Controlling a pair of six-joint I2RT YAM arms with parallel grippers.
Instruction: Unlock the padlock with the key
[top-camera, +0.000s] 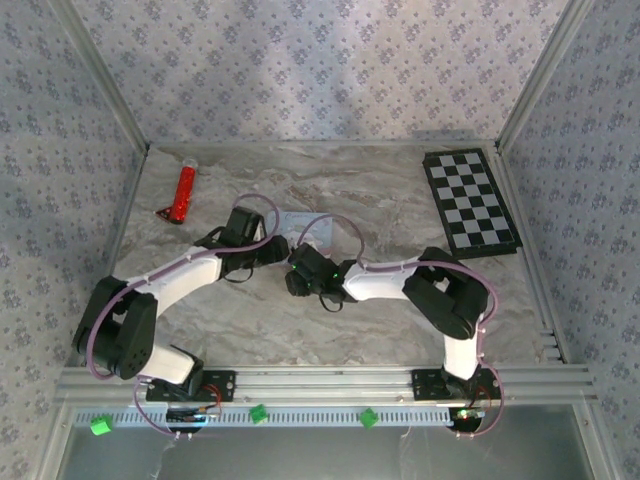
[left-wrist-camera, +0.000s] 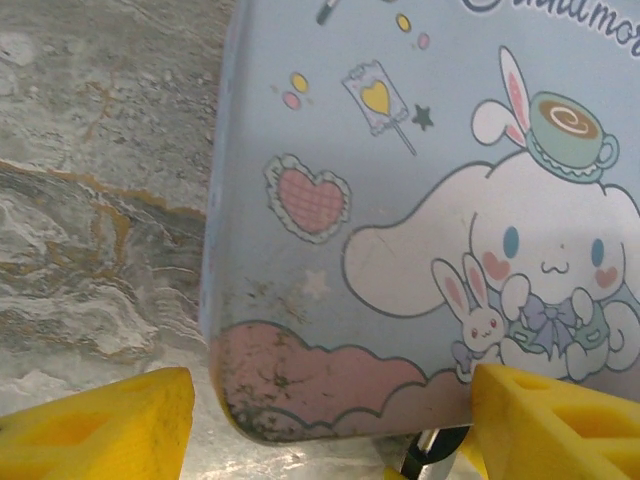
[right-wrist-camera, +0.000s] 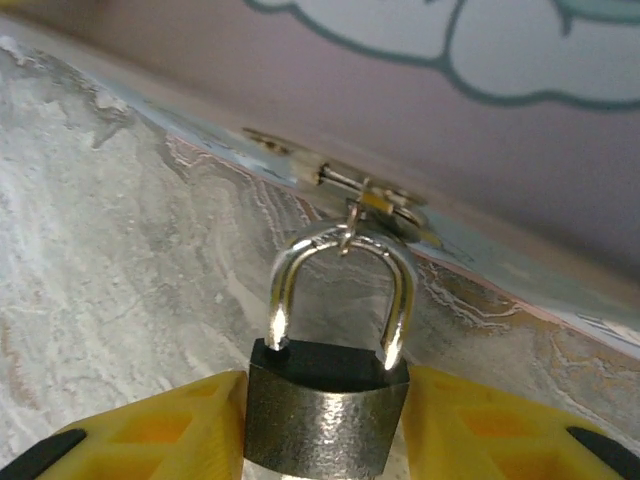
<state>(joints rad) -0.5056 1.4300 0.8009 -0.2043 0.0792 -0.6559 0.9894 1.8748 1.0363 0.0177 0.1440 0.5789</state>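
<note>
Both yellow fingers (right-wrist-camera: 150, 440) of my right claw (right-wrist-camera: 325, 450) press against the sides of the padlock (right-wrist-camera: 327, 410). They are clenched on its dark, scuffed body, so it stands between them with the shackle (right-wrist-camera: 340, 280) pointing away from me. That silvery loop is seated in the body at both legs. It hooks through a small metal hasp (right-wrist-camera: 370, 200) on the edge of the pastel cartoon tin (right-wrist-camera: 480, 110), which lies flat on the marbled table (right-wrist-camera: 120, 250). My left claw (left-wrist-camera: 330, 430) is released, its fingers spread wide with the near corner of the tin between them; whether either finger touches the tin I cannot tell. From above, the two claws meet at the tin near the table's middle. A red tube (top-camera: 184, 193) lies well apart at the far left, and a checkerboard (top-camera: 468, 200) at the far right.
</note>
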